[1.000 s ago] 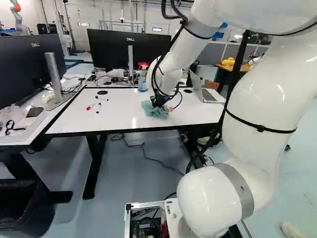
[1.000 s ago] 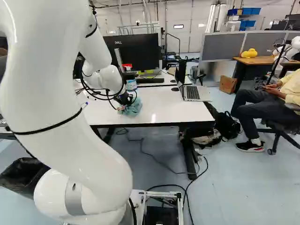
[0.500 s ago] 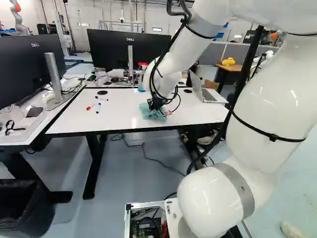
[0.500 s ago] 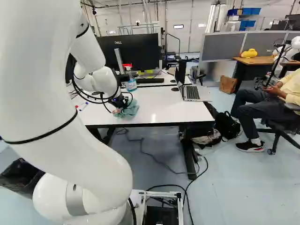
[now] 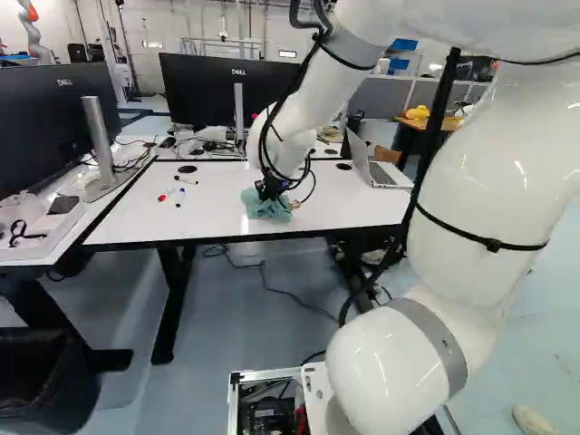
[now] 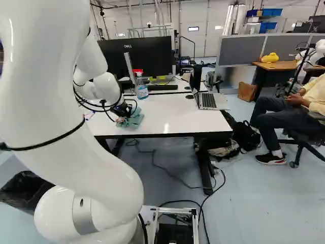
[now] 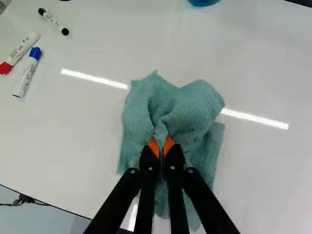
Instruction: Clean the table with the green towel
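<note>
In the left base view my gripper point(image 5: 270, 188) is low over the white table point(image 5: 217, 227), with the green towel point(image 5: 263, 207) bunched beneath it. The wrist view shows the gripper point(image 7: 161, 146) shut on a pinched fold of the towel point(image 7: 187, 109); its orange pads press the cloth from two sides. The rest of the towel spreads around the fingers and lies on the tabletop. Its underside is hidden.
Red-capped marker point(image 7: 19, 51), blue-capped marker point(image 7: 28, 73) and black-capped marker point(image 7: 53, 21) lie beside the towel. Farther back are a spray bottle point(image 6: 141, 87), a laptop point(image 6: 207, 100) and a monitor point(image 5: 227, 91). Another robot point(image 5: 34, 32) stands far off.
My gripper has moved leftward across the table in both base views, carrying the towel with it toward the markers. The spray bottle now shows more fully in the right base view. The base has not moved.
</note>
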### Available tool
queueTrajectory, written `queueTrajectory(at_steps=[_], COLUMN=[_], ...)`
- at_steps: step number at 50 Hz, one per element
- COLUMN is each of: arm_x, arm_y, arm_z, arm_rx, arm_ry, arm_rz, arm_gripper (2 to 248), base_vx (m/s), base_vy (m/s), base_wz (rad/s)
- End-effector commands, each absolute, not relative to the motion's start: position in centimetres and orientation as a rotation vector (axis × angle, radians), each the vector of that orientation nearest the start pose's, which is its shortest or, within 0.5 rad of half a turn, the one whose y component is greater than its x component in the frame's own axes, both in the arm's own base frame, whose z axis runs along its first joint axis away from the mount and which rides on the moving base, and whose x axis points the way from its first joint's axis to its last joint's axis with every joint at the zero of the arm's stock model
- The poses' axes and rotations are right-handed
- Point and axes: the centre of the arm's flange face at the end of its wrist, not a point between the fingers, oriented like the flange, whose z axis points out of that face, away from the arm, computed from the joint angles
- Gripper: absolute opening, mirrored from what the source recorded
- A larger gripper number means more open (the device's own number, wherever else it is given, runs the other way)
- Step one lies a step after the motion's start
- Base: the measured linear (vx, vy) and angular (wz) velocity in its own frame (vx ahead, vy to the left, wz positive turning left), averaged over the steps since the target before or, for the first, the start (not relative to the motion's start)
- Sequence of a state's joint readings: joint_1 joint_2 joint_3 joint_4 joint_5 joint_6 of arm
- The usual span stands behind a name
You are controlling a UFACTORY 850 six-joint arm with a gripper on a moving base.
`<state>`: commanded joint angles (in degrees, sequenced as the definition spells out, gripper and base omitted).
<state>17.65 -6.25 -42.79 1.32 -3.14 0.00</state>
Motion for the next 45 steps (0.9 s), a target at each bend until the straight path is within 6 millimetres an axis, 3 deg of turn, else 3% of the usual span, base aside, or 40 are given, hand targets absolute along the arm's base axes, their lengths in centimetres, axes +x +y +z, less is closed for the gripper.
queueTrajectory(at_steps=[30, 45], arm_x=[49.9, 50.0], arm_y=[14.1, 11.7], arm_z=[42.3, 42.3], arm_rx=[-2.896, -2.916], arm_ry=[-0.367, -0.303], arm_rz=[-0.893, -0.896], arm_gripper=[30, 30], base_vx=[0.000, 0.000], base_vy=[0.000, 0.000], base_wz=[0.000, 0.000])
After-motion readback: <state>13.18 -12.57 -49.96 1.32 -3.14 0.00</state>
